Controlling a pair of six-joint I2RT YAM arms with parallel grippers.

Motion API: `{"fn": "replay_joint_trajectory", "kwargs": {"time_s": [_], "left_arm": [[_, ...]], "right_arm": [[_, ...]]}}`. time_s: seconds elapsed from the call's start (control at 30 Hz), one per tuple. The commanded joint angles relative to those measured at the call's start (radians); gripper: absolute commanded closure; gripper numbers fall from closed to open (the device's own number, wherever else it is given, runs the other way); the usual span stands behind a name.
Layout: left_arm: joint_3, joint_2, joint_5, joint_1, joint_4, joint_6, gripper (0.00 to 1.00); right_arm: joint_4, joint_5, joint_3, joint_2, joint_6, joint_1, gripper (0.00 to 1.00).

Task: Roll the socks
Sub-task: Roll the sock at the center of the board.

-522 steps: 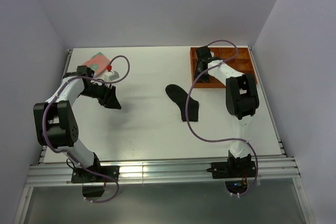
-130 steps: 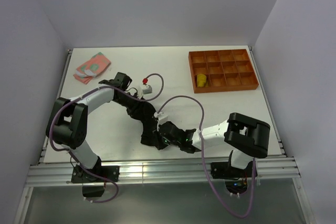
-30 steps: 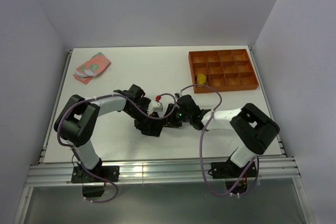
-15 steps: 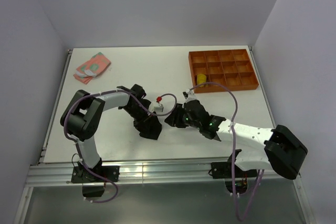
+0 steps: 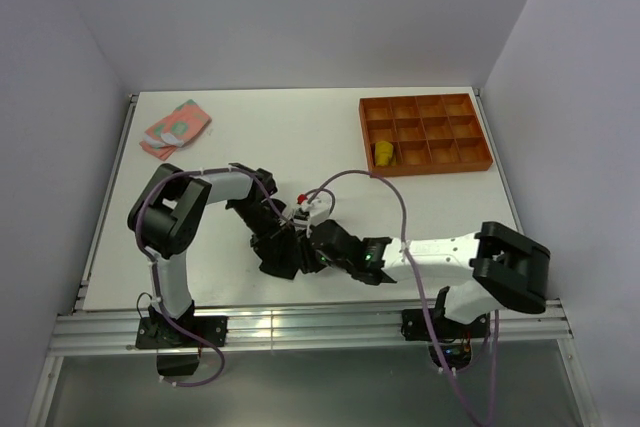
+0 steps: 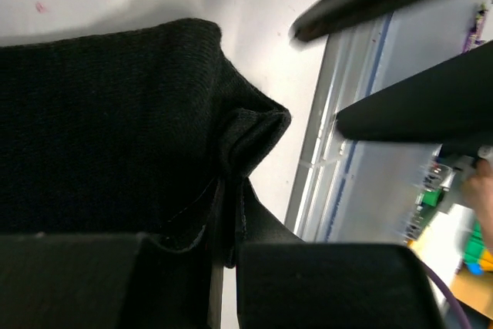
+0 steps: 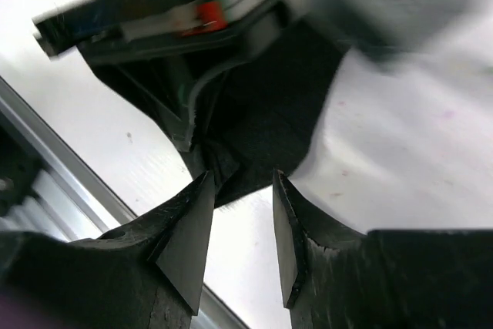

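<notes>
Top external: in the last half second the right gripper (image 7: 241, 179) swings in low beside the left gripper (image 6: 223, 263), and the black sock (image 6: 108, 113) shifts toward the front edge of the table (image 5: 230, 287). Left is clamped on a sock fold. Right is narrowly parted, empty, at its corner. Roll looks unfinished. Tight frontward, open room behind.

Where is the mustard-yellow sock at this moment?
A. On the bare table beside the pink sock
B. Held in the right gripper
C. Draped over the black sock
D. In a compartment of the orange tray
D: the mustard-yellow sock sits bunched in a left-column compartment of the orange tray, well apart from the black sock clamped in the left gripper.
</notes>
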Motion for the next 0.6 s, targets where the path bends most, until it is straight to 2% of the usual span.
{"fn": "replay_joint_trajectory", "kwargs": {"time_s": [0.0, 0.1, 0.3, 0.57], "left_arm": [[0.024, 0.022, -0.001, -0.002, -0.058, 0.065, 1.0], [0.039, 0.039, 0.002, 0.0, -0.084, 0.075, 1.0], [0.066, 0.077, 0.014, 0.0, -0.115, 0.085, 1.0], [0.106, 0.117, 0.029, 0.0, -0.153, 0.088, 1.0]], "right_arm": [[0.057, 0.075, 0.088, 0.089, -0.107, 0.055, 0.56], [0.056, 0.127, 0.127, 0.149, -0.139, 0.097, 0.57], [0.061, 0.158, 0.145, 0.16, -0.179, 0.144, 0.57], [0.059, 0.135, 0.209, 0.241, -0.243, 0.221, 0.57]]}}
